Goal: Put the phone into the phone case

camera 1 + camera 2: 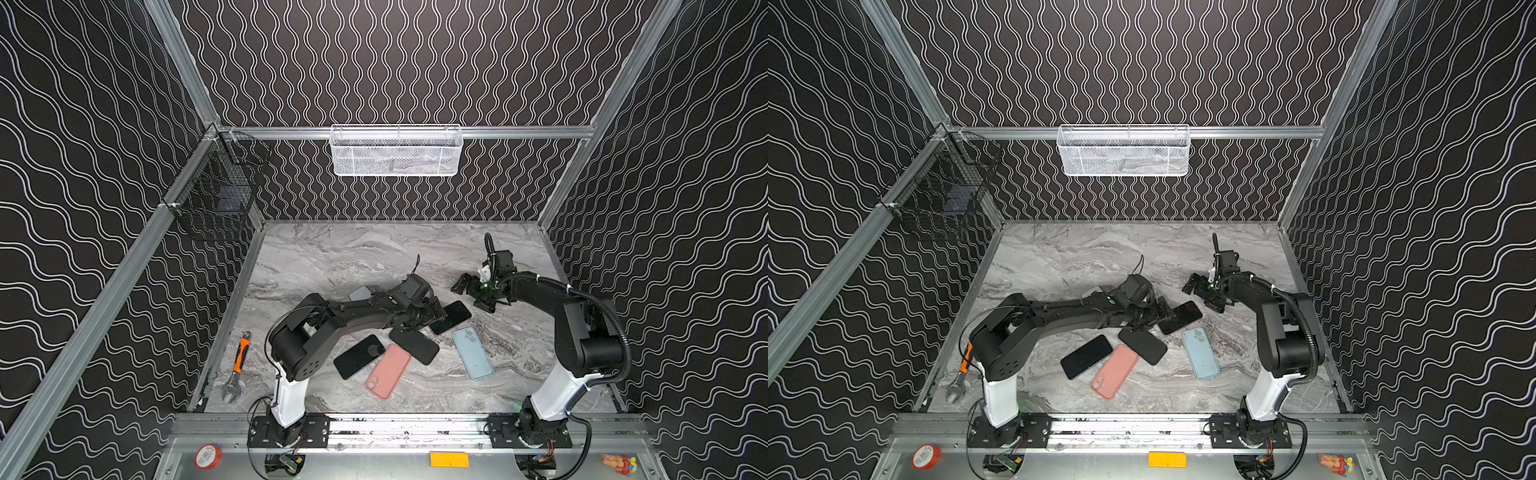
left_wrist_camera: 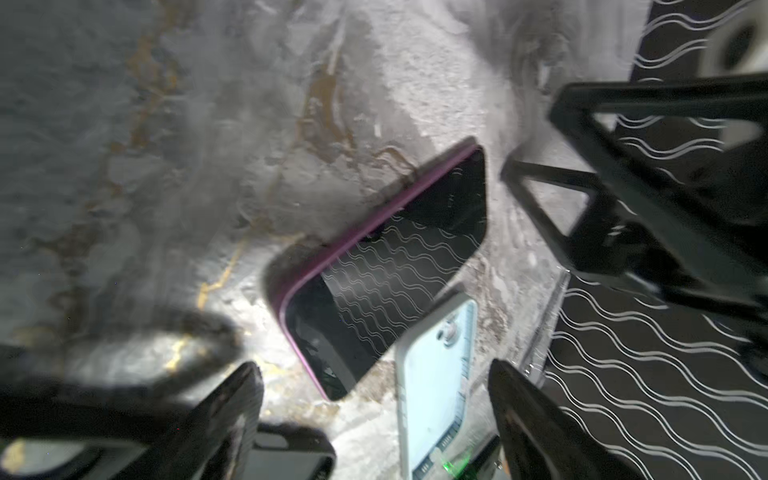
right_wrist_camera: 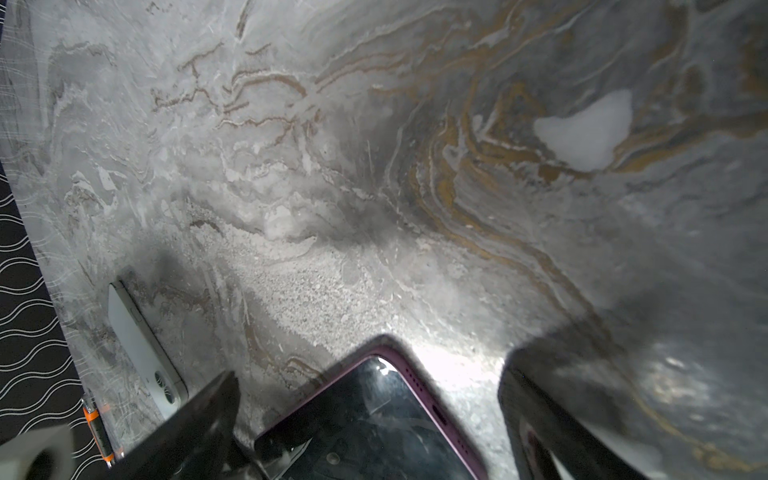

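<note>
- my left gripper (image 1: 435, 314) sits low at the end of the phone (image 1: 451, 318) that faces my left arm, jaws spread wide, nothing in them
- left wrist view: both fingers (image 2: 232, 411) are clear of the phone, bare table showing between
- my right gripper (image 1: 471, 296) hangs at the phone's other end, jaws fully apart and empty
- right wrist view: a corner of the phone lies between my fingers (image 3: 548, 419), but I see no contact
- the phone lies flat and screen up on the marble table (image 1: 353, 257), mid-table, between my two grippers
- a purple rim runs round the screen edge in both wrist views; I read it as a case already on the phone, but it could be the phone's own frame, can't settle it
- if it is a case, two open grippers flanking it fit a let-go after seating; that's my guess only
- the other cases lie toward my bases: light blue case (image 1: 473, 353) just beside the phone, black case (image 1: 415, 347) near its corner, pink case (image 1: 388, 371) up against the black one
- wide jaws make sense here: the phone is broad, so a pinch across it needs the full opening
- risk: a thin slab on smooth stone slides easily when nudged and gives my fingers little edge to catch
</note>
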Controlling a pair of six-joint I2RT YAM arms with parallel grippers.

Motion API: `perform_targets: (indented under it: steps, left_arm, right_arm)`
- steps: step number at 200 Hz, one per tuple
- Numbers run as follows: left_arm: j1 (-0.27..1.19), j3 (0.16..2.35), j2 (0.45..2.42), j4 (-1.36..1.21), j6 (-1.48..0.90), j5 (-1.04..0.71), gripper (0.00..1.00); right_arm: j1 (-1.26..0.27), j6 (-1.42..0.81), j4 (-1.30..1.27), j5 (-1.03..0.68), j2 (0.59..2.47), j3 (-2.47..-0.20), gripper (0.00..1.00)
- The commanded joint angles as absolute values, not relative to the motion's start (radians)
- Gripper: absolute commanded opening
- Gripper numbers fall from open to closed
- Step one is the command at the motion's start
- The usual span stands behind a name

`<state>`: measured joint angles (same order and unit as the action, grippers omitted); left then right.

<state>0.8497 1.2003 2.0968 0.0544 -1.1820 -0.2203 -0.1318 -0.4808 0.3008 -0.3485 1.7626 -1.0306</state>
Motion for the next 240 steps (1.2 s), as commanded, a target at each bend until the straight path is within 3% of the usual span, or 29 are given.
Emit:
perform_targets:
  steps: [1,164,240]
  left_arm:
    - [0.849,1.225,2.108,0.060,-1.183,-0.206,0.89]
    - [0.841,1.236,2.160,-0.053,-1.234,-0.213,0.89]
    - [0.833,1.142,2.097,-0.271,-1.278,-0.174,0.85]
  right_arm:
    - [-0.133,-0.475,0.296,-0.348,1.758,-1.028,0.99]
    - [-0.132,-0.472,0.268,-0.452,1.714,-0.924,0.99]
    - [-0.130,-0.565,0.179,-0.505,1.701,-0.804,0.99]
